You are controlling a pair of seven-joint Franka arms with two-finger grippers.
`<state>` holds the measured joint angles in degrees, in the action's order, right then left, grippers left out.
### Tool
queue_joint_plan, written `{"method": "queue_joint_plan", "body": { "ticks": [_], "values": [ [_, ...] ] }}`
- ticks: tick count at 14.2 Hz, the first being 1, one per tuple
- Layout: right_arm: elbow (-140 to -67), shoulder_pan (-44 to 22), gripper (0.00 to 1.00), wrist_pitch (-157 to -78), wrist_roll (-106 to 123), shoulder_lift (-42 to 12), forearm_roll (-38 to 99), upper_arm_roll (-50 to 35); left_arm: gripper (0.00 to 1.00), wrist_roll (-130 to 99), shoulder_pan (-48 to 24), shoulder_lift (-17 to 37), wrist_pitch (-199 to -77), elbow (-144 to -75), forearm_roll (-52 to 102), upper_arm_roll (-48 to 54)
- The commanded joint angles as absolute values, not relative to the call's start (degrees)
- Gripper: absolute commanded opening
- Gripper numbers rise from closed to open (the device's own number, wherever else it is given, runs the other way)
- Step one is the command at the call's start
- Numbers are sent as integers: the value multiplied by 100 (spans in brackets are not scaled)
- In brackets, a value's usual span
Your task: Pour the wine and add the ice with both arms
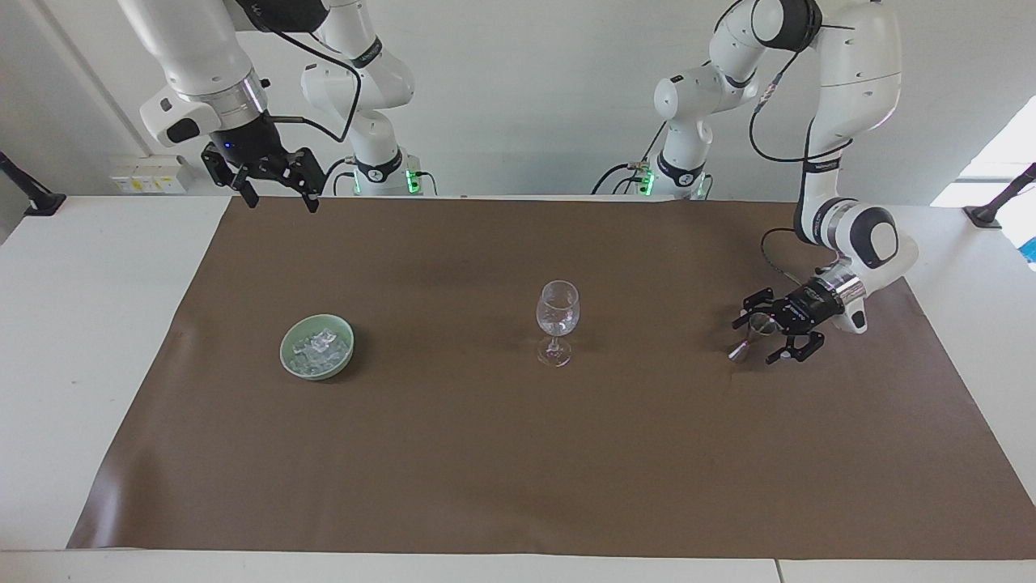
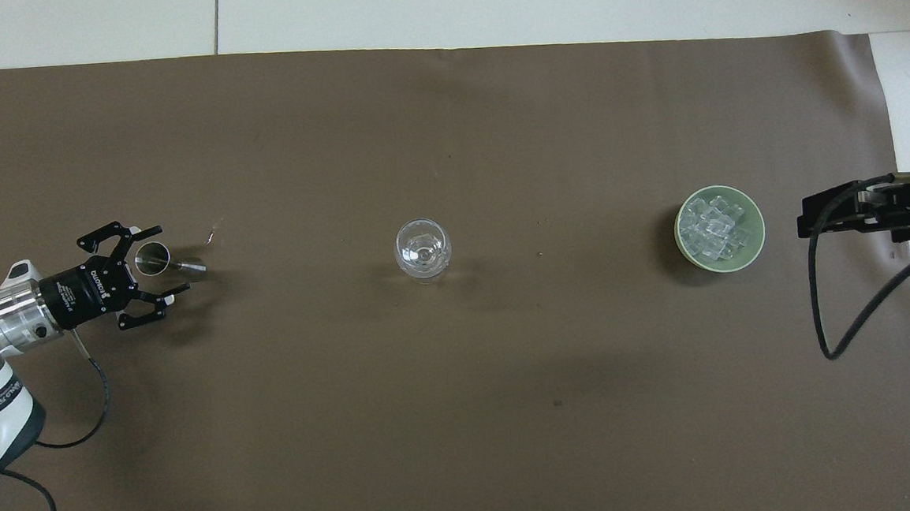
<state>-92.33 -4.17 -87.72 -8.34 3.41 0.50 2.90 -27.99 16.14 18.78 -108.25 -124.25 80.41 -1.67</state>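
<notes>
The wine glass (image 1: 558, 322) was taken as the landmark, upright at the middle of the brown mat (image 1: 518, 453) on the desk (image 1: 81, 324). Toward the right arm's end from it, the ice (image 1: 317, 347) was seen heaped in a pale green bowl (image 1: 316, 370); single cubes were hard to separate. Toward the left arm's end, a small metal jigger (image 1: 753, 330) stood upright, and the left gripper (image 1: 766, 334) was held low around it with fingers spread wide, apparently clear of it. The right gripper (image 1: 275, 188) was held high over the mat toward the right arm's end, fingers wide apart; in the overhead view it was cut off at the frame's edge.
</notes>
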Motion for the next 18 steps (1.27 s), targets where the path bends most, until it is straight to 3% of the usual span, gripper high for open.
{"method": "queue_joint_plan", "body": {
  "ticks": [1, 6, 18],
  "values": [
    [-9246, -387, 100, -8684, -686, 396, 9, 264, 100, -2795, 1626, 1802, -10933, -12436, 7639, -141],
    [-9246, -387, 100, -8684, -685, 396, 9, 264, 100, -2751, 1679, 1697, -10942, -12349, 6655, -141],
    [-9369, -334, 100, -8850, -668, 422, 9, 264, 100, -2039, 1583, 1696, -11311, -10944, 3799, -132]
  ]
}}
